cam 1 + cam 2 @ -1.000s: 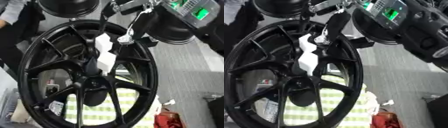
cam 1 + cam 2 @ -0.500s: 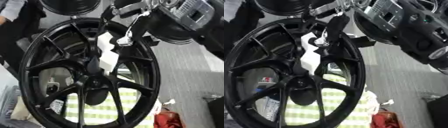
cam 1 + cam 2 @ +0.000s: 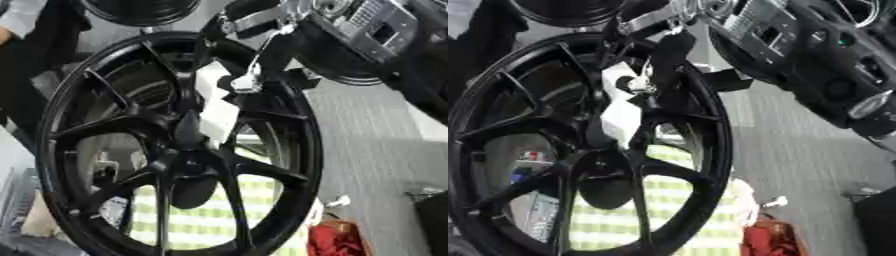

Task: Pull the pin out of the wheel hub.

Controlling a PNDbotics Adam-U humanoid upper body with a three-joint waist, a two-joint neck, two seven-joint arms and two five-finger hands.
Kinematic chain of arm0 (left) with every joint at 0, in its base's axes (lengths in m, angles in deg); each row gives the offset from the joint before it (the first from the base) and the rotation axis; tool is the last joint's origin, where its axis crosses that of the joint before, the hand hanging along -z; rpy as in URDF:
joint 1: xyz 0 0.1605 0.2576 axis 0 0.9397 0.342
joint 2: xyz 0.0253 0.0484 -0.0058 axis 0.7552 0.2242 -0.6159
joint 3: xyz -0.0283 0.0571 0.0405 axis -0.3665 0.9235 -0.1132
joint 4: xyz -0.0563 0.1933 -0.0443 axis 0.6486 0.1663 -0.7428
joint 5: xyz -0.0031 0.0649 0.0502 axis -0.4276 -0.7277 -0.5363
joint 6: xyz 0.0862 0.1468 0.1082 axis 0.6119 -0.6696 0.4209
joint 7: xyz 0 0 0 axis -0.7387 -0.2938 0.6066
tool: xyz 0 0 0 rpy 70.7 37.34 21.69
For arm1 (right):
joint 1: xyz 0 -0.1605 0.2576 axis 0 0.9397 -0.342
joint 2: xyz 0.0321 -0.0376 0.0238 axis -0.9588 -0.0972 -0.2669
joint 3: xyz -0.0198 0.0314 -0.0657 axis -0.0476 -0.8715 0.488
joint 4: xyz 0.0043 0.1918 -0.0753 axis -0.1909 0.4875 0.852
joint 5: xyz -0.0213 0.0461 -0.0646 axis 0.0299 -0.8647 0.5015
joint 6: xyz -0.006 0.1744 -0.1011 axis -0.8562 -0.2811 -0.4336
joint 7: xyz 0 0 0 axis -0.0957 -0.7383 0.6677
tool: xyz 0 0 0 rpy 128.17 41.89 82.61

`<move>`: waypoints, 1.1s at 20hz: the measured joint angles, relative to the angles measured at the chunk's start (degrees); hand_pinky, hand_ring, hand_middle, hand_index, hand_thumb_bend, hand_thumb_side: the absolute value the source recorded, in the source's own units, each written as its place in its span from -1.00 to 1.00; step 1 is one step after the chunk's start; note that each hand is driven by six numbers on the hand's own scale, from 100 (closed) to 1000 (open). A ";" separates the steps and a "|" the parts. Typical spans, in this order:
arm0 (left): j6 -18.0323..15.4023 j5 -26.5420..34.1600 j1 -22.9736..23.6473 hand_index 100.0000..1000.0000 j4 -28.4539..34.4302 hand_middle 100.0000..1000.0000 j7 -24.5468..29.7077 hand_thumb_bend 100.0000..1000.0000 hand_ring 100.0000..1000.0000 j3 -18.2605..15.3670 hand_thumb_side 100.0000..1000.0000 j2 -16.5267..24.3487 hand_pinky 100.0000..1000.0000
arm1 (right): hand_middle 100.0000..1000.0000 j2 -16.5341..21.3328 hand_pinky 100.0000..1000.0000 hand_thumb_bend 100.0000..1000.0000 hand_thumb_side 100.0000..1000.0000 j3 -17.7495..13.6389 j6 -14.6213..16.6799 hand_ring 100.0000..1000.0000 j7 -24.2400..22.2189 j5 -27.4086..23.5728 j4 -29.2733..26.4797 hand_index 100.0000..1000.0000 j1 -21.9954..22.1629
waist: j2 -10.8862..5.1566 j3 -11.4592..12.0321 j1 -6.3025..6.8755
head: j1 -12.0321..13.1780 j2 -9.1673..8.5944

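- Here the right hand [image 3: 667, 47] reaches in from the upper right, over the rim of the black wheel hub [image 3: 179, 145], which lies flat and fills most of both views.
- Its dark fingers [image 3: 674, 50] point down across the upper spokes; whether they are curled round anything I cannot tell, since they blend into the black spokes behind them.
- Just below the fingertips sits a small white block [image 3: 245, 82], likely the pin, and a second white block sits beneath that, toward the hub centre [image 3: 188, 160].
- The left hand shows in neither view.
- Risk, as I judge it: the wheel lies flat, so a sideways tug from the fingers could shift or turn it rather than free the pin.
- Another risk: the fingers may catch the lower white block instead of the upper one, and slip off it.
- Below the hub, a green checked cloth [image 3: 201, 225] and a red object [image 3: 337, 240] lie well away from the fingers.
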 measured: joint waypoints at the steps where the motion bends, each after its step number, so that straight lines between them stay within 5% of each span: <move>1: 0.00 0.03 -0.03 0.45 0.00 0.27 0.00 -0.67 0.42 0.00 0.34 0.00 0.61 | 0.73 0.06 0.88 -0.86 -0.09 -0.07 0.22 0.88 0.00 0.04 0.00 0.73 0.36 | 0.13 0.07 -0.07 | 0.00 0.00; 22: 0.13 0.42 -0.68 0.45 0.00 0.27 0.13 -0.71 0.43 -0.01 0.37 -0.44 0.62 | 0.69 2.54 0.87 -0.76 -0.39 -1.09 0.42 0.84 1.19 2.07 -2.14 0.70 4.11 | 1.86 1.30 -0.98 | -0.73 0.00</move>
